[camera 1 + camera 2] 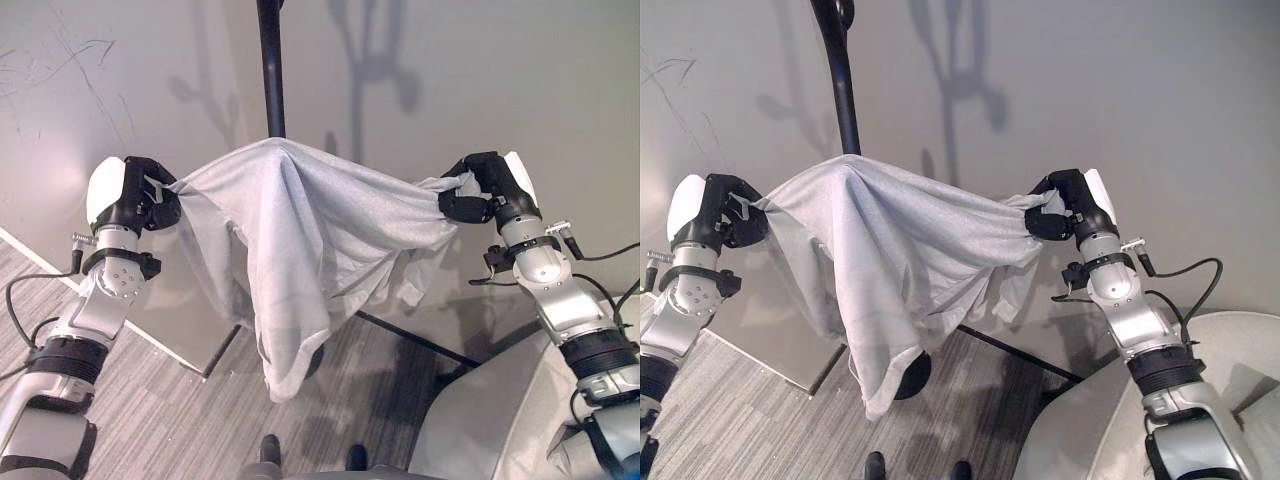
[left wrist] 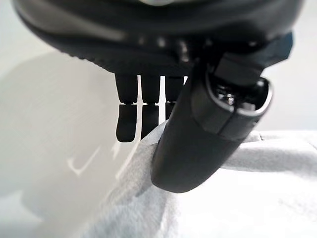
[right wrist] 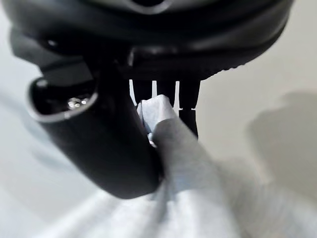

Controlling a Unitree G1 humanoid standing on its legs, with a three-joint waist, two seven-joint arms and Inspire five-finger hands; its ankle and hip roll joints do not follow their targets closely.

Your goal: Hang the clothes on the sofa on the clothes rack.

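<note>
Left eye view shows a grey shirt point(image 1: 300, 240) draped over the black rack pole point(image 1: 271, 70), stretched between both hands. Left hand point(image 1: 140, 195) pinches one edge, right hand point(image 1: 480, 190) clutches the other, before a pale wall point(image 1: 520, 70).

Bright, even light; rack shadows on the wall point(image 1: 480, 90); wrist views blurred close up.

Two silver-grey arms are showing ribbed black cuffs and bolted metal wrists; each dark robot hand, left point(image 1: 135, 200) and right point(image 1: 485, 188), is wearing a white cover.
</note>
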